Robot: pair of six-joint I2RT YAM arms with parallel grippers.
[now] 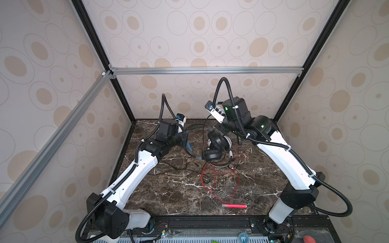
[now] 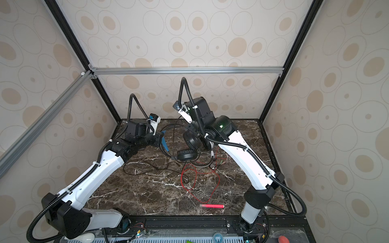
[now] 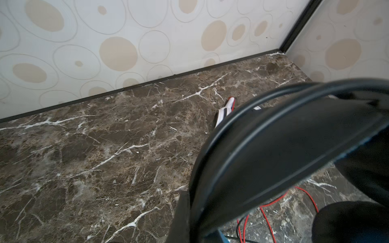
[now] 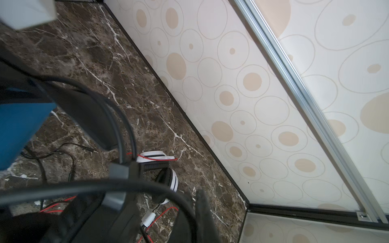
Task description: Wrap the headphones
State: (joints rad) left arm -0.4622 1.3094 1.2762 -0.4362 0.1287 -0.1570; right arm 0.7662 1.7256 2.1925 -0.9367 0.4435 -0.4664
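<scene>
The black headphones [image 1: 211, 155] lie at the back middle of the marble table, one cup flat and one tilted up. My left gripper [image 1: 186, 137] is shut on their black headband [image 3: 273, 147], which has a blue accent [image 1: 188, 146]. My right gripper [image 4: 195, 212] is shut on the black cable [image 4: 126, 185], which runs between its fingers. The white headphones [image 1: 228, 143] with black-striped cups [image 4: 168, 181] sit just behind the black pair, partly hidden. Their thin red cable [image 1: 210, 174] lies in loose loops on the table toward the front. More black cable [image 1: 179, 166] trails to the left.
A pink stick [image 1: 234, 206] lies near the front edge of the table [image 1: 168, 195]. Patterned walls close in the left, back and right sides. A black rail [image 1: 210, 221] with the arm bases runs along the front.
</scene>
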